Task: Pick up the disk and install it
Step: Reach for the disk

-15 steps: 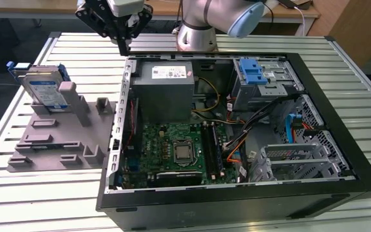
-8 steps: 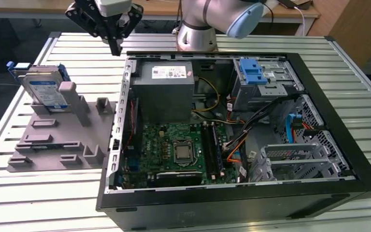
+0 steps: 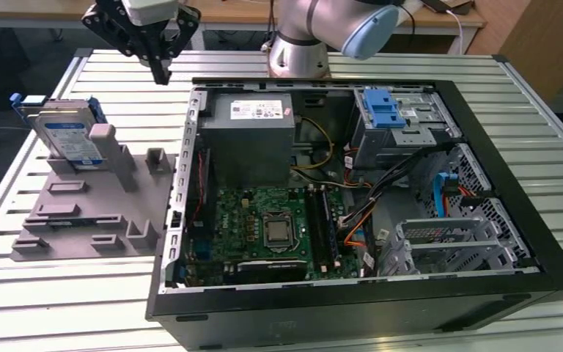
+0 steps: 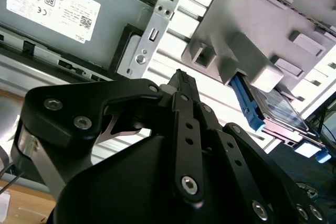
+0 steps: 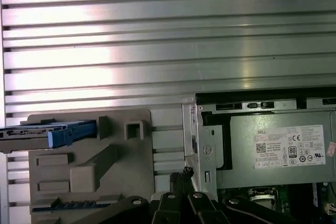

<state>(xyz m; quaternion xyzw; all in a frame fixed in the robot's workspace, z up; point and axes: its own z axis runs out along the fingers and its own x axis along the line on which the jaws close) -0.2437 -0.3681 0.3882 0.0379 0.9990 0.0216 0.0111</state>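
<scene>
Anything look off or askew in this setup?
Nothing stands out. The disk stands upright in its grey fixture, the open computer case lies flat on the table, and the gripper hangs empty between them.

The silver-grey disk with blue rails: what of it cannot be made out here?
Exterior view: the lower part of the silver-grey disk, behind the grey plastic holder.
First wrist view: its label, seen edge-on; one end, cut by the frame edge.
Second wrist view: part of it, behind the holder.
</scene>
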